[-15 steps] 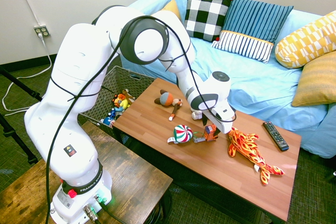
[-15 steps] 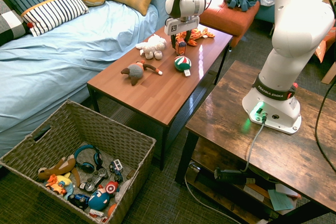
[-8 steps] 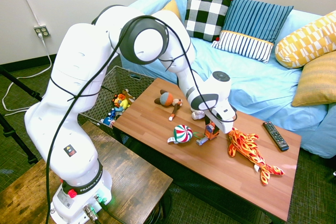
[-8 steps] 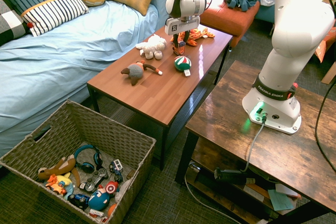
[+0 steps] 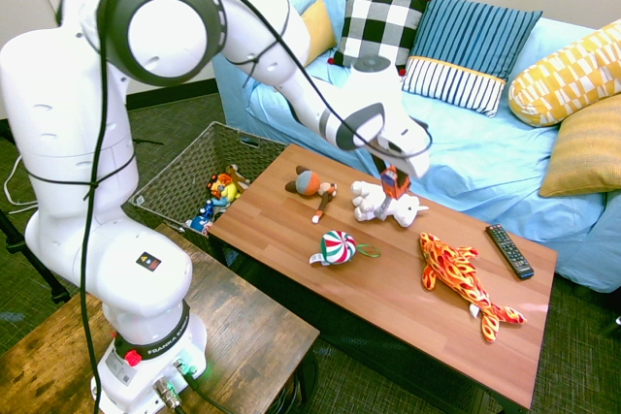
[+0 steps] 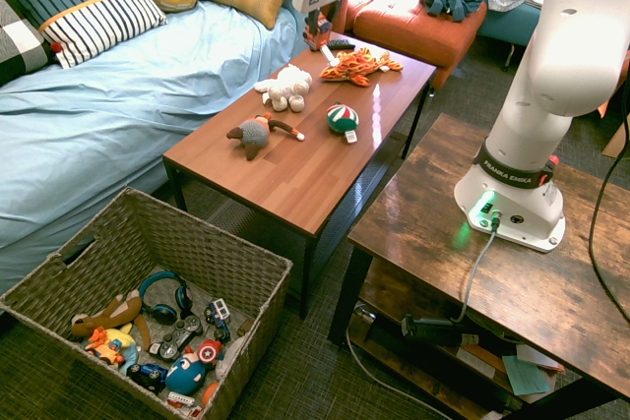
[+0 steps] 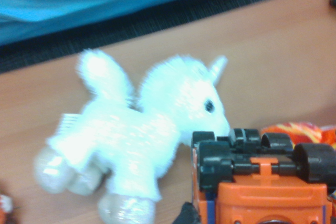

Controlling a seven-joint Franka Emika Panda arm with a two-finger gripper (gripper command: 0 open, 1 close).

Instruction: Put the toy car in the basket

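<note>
Toy car point(image 5: 392, 179) clamped in the jaws, held clear above the worktop point(image 5: 291, 230).
Judged light, rigid plastic with free-rolling wheels (slip risk there); the boxy body is best gripped. Basket point(image 5: 179, 176) sits on the floor beyond the worktop's end.

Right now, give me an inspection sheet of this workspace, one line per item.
Surface: wooden coffee table, toys on top.
Job's things: toy car held in the air above the table; basket on the floor, already holding toys.
Clutter: white unicorn plush, striped ball, flame-patterned fish, brown plush, remote.
Grippers: gripper shut on toy car.
Cables: nothing seen on the table.
Surroundings: blue sofa with cushions.
</note>
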